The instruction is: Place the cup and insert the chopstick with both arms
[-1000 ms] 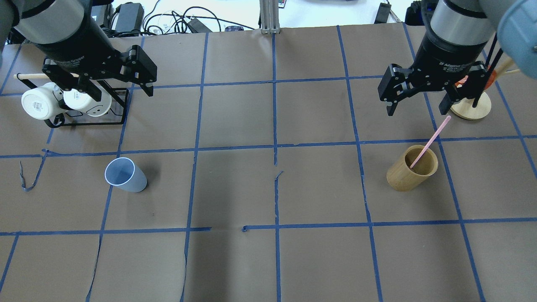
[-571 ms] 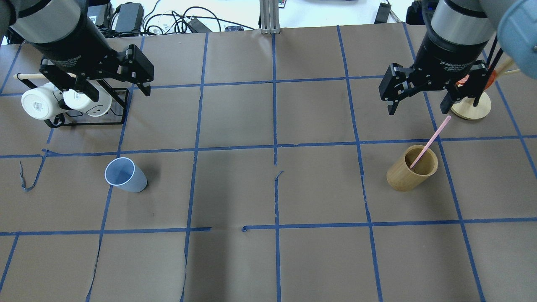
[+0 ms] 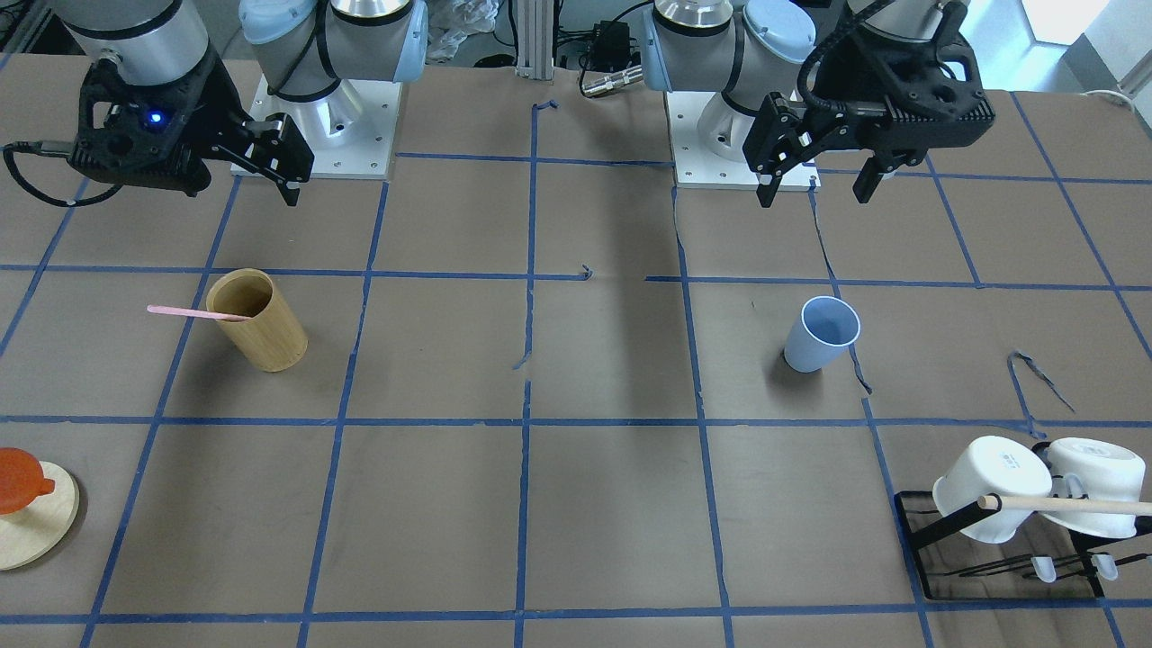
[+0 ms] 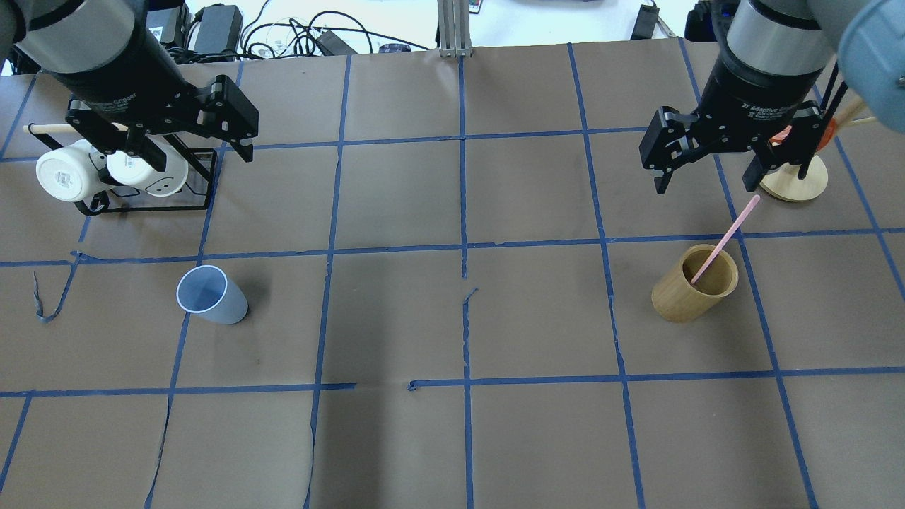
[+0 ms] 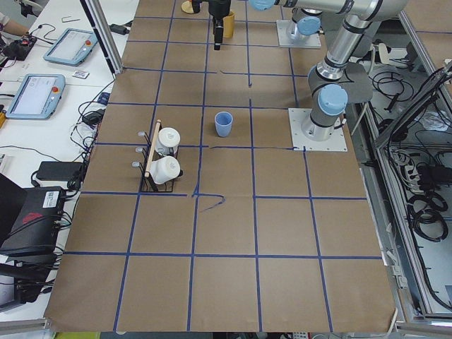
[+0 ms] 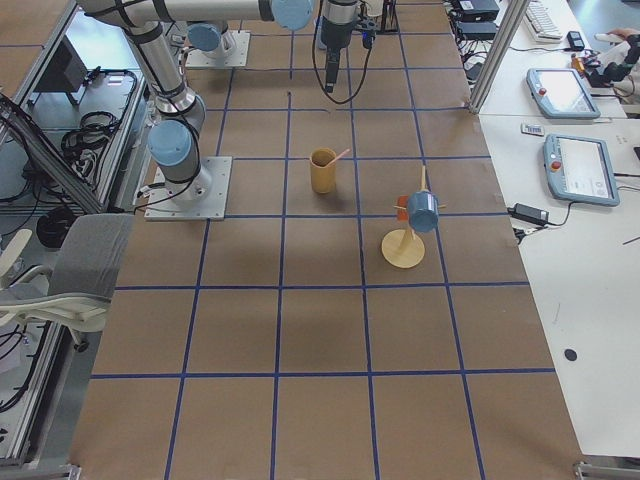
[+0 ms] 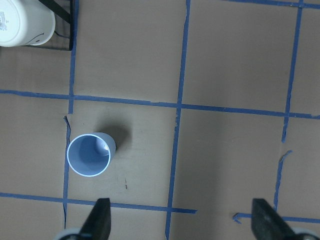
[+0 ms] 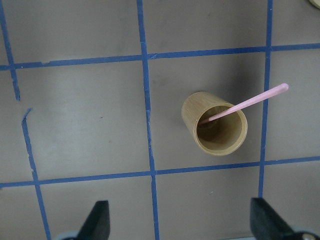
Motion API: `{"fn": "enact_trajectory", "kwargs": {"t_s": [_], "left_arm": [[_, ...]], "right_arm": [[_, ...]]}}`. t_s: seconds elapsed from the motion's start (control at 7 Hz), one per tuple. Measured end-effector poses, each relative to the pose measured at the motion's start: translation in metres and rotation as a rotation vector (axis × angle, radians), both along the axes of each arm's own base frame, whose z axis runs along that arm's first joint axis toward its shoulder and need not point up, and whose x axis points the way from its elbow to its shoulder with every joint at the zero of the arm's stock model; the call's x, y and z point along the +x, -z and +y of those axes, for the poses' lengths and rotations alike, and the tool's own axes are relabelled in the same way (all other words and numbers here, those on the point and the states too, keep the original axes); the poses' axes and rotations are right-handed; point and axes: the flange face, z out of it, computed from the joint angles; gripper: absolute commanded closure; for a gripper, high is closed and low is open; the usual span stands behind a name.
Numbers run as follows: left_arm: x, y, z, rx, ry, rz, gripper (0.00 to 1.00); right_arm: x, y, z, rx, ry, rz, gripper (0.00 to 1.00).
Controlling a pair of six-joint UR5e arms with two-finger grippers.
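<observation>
Left claw (image 4: pixel 199 150) is held wide open and empty over the table (image 4: pixel 396 318), beside the mug rack (image 4: pixel 148 208). Blue cup (image 4: pixel 211 295) is stood upright at its 6 o'clock. Right claw (image 4: pixel 705 185) is likewise spread, empty. Bamboo holder (image 4: pixel 695 284) is set at its 6 o'clock, with the pink chopstick (image 4: pixel 726 237) leaned inside, tipped toward 1 o'clock.

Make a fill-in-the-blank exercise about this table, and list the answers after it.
The chopstick leaning in the wooden cup is ____ in colour.
The blue cup is ____, with nothing inside it.
The left claw and the right claw are both ____, gripping nothing.
The black rack carries ____ white mugs.
Answers: pink; empty; open; two.
</observation>
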Motion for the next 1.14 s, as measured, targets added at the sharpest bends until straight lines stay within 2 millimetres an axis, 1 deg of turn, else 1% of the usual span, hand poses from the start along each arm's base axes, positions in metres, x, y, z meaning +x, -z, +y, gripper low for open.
{"fn": "enact_trajectory", "kwargs": {"t_s": [0.57, 1.14], "left_arm": [[0.0007, 0.0001, -0.0002, 0.000, -0.002, 0.001, 0.00], [0.0002, 0.0005, -0.0009, 0.000, 0.003, 0.002, 0.00]], "right_arm": [[-0.0047, 0.0009, -0.0001, 0.007, -0.002, 0.047, 0.00], [0.0015, -0.0037, 0.0024, -0.006, 0.000, -0.001, 0.00]]}}
